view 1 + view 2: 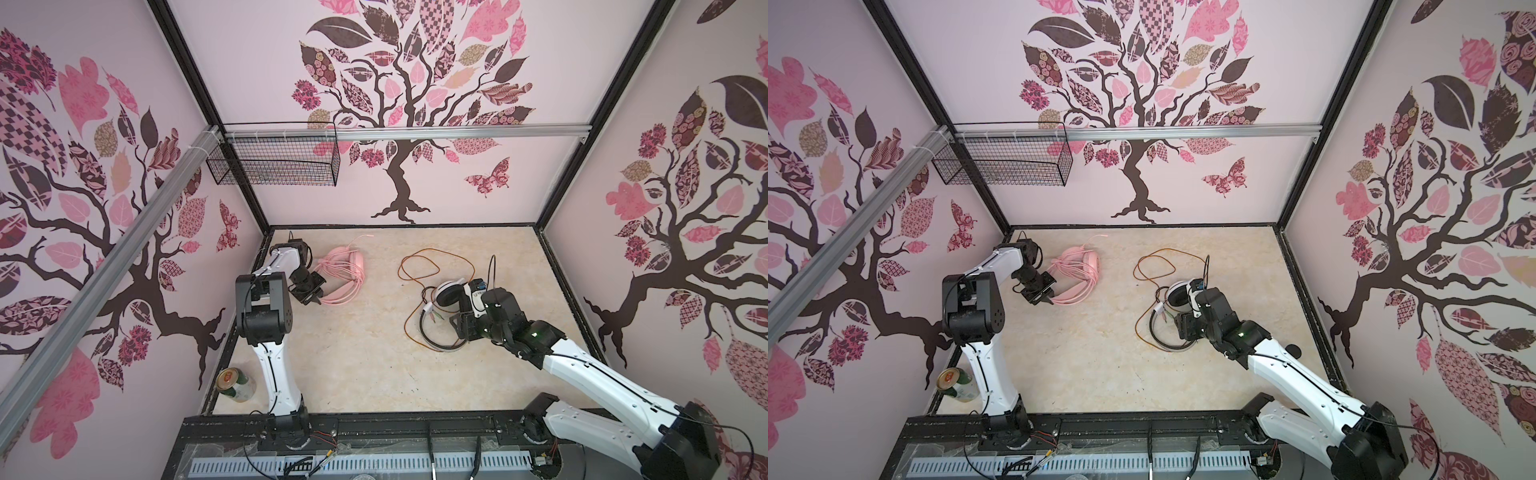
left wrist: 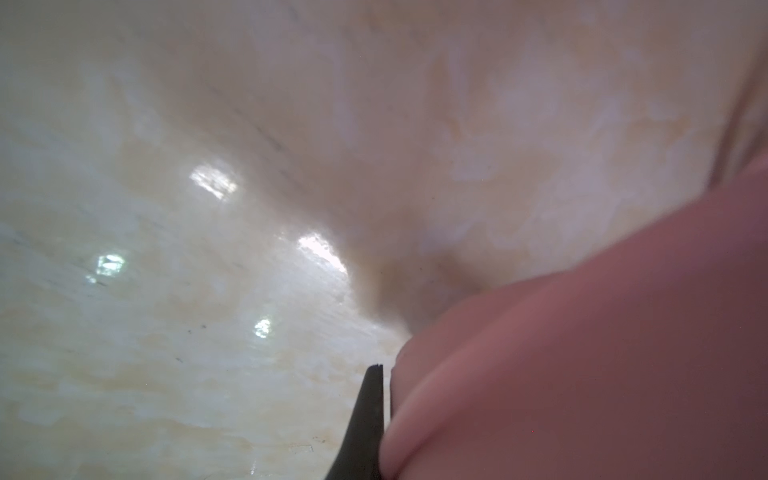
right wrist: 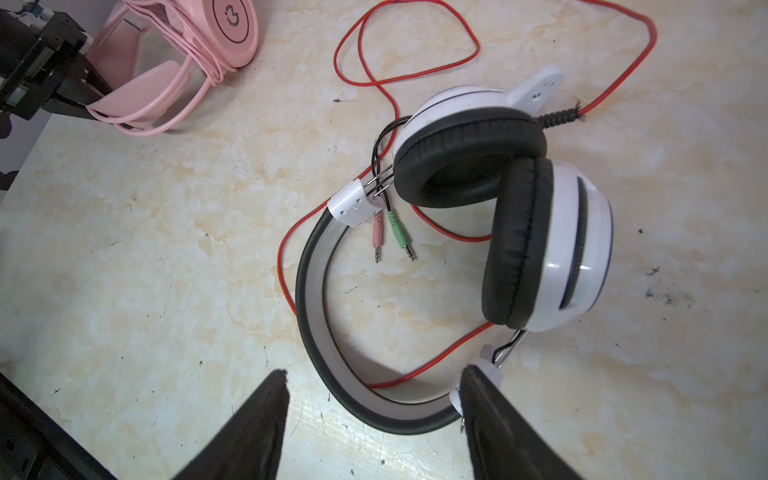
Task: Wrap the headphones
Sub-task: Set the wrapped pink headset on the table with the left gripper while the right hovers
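The pink headphones point(image 1: 345, 270) point(image 1: 1079, 270) point(image 3: 187, 54) lie at the back left of the table with their pink cable wound around them. My left gripper point(image 1: 319, 296) point(image 1: 1050, 298) point(image 2: 384, 368) is shut at the end of their headband. The pink band point(image 2: 602, 353) hides one finger and is pinched in the gripper. The white-and-black headphones point(image 1: 446, 293) point(image 1: 1177, 297) point(image 3: 519, 232) lie right of centre. Their orange-red cable point(image 1: 415, 257) point(image 1: 1154, 257) point(image 3: 407, 45) is loose in loops. My right gripper point(image 1: 457, 328) point(image 1: 1183, 328) point(image 3: 376, 372) hangs open just above their headband point(image 3: 316, 316), holding nothing.
A green can point(image 1: 235, 384) point(image 1: 955, 382) stands at the front left by the left arm's base. A black wire basket point(image 1: 274, 162) point(image 1: 1005, 162) hangs on the back wall. Pink and green plugs point(image 3: 392, 237) lie inside the headband's curve. Walls enclose the table point(image 1: 353, 365).
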{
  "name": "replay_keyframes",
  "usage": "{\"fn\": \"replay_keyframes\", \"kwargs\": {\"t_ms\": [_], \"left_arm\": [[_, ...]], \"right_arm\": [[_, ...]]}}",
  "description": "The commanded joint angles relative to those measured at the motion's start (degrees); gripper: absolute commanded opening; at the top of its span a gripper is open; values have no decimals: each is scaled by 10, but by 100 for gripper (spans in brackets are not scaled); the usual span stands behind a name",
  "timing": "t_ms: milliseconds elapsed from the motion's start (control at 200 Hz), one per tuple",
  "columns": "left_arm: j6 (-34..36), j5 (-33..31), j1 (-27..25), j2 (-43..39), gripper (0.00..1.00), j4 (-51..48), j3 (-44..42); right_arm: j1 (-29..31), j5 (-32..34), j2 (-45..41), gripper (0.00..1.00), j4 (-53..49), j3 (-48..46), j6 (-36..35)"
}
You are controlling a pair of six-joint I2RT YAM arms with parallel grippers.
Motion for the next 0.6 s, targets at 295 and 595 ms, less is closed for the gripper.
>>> {"fn": "replay_keyframes", "kwargs": {"t_ms": [295, 595], "left_arm": [[-5, 10, 12, 18, 13, 24, 10], [8, -29, 12, -32, 67, 12, -1]], "right_arm": [[0, 8, -9, 69, -6, 11, -3], [0, 37, -22, 69, -27, 27, -13]]}}
